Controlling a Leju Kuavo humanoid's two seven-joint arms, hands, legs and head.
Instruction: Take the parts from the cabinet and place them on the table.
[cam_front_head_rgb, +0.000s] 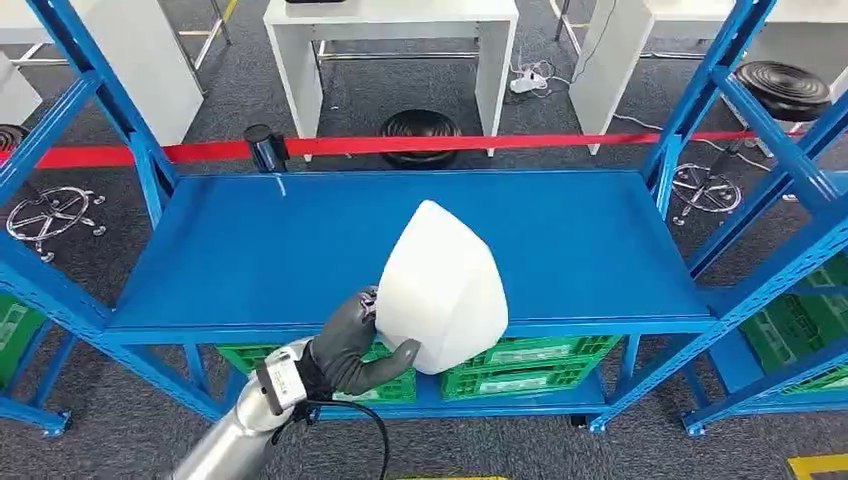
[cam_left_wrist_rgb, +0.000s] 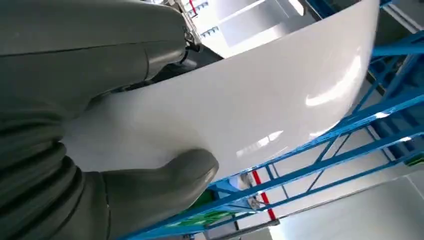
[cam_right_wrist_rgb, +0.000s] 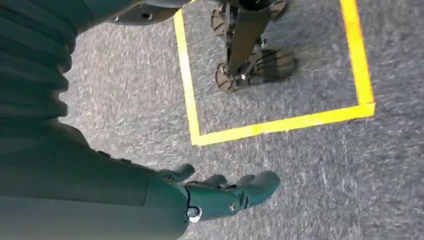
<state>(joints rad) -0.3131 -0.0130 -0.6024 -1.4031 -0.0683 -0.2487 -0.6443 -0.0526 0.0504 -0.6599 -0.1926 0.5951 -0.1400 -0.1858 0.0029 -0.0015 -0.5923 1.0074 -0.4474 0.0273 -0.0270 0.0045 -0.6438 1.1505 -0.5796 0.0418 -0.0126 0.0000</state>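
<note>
My left hand (cam_front_head_rgb: 352, 345) grips a smooth white part (cam_front_head_rgb: 441, 288) above the front edge of the blue shelf (cam_front_head_rgb: 250, 260), my right hand (cam_right_wrist_rgb: 220, 192) hangs empty with fingers loosely apart, so next I judge comes carrying it to the worktop.

Grey carpet floor (cam_front_head_rgb: 350, 95) with yellow tape lines (cam_right_wrist_rgb: 280, 125), white desks (cam_front_head_rgb: 390, 25), a red barrier tape (cam_front_head_rgb: 500, 143).

Glossy smooth white part (cam_front_head_rgb: 441, 288) — plastic-looking, matt blue metal shelf (cam_front_head_rgb: 250, 250)
</note>
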